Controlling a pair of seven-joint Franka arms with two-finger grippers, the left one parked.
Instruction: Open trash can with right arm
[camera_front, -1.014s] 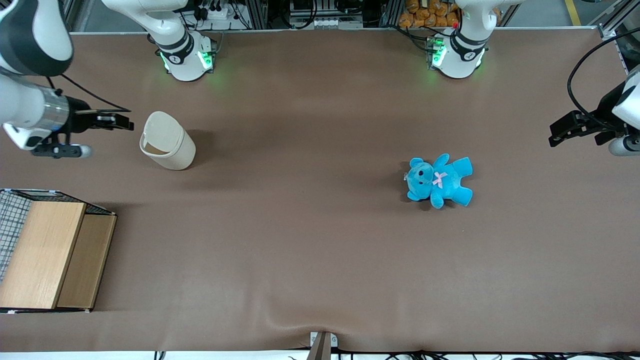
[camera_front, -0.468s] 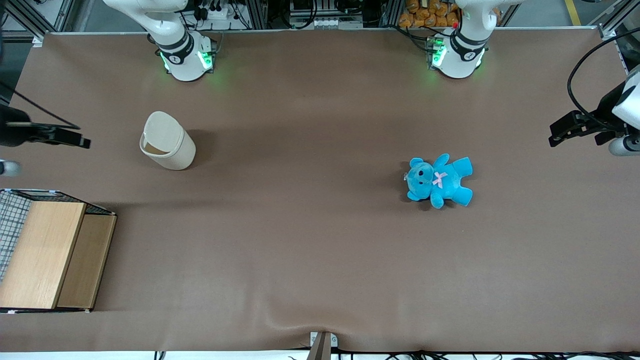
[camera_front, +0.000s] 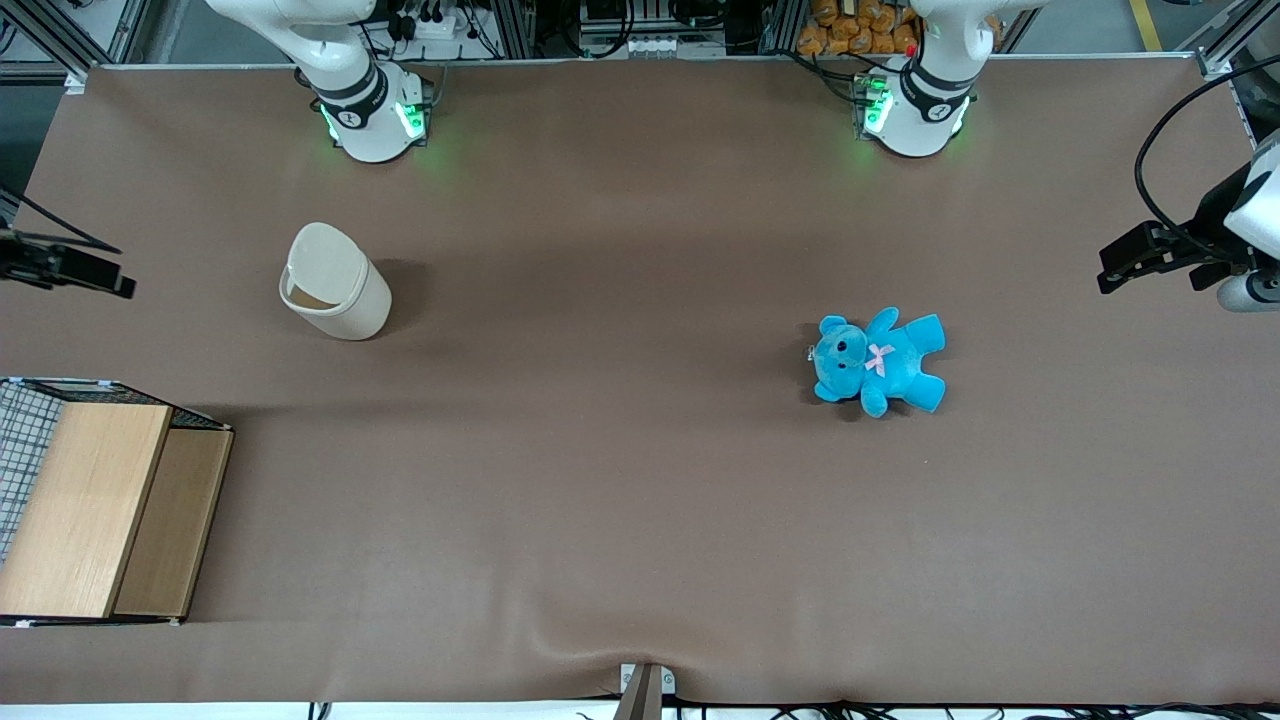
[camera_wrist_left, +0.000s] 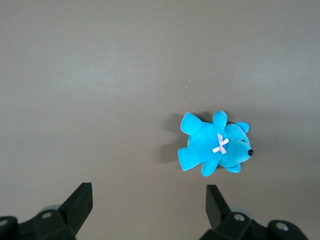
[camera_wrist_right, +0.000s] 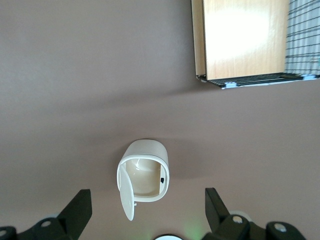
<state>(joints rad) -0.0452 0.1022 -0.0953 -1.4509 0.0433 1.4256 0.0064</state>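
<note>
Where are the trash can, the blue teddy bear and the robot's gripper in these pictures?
trash can (camera_front: 345, 295): front view, on its cream side wall.
blue teddy bear (camera_front: 880, 360): front view, on its chest by the pink bow.
gripper (camera_wrist_right: 147, 212): right wrist view, midway between its open fingertips, above the trash can.

I am seeing the gripper (camera_wrist_right: 145, 220) as matt black plastic, its two fingers (camera_wrist_right: 77, 207) standing wide apart with nothing between them. Just off the gap between the jaws, the trash can (camera_wrist_right: 143, 172) is showing smooth cream-white plastic with a soft satin sheen; its lid is swung open and the inner wall is looking equally smooth. Well apart from the jaws, the wooden box (camera_wrist_right: 246, 39) is presenting pale, fine-grained wood with a light gloss, and a wire grid is lining one side. The table (camera_front: 640, 480) is wearing a matt brown cloth-like cover, slightly rippled at its near edge. The teddy bear (camera_front: 878, 361) is looking like blue plush.
</note>
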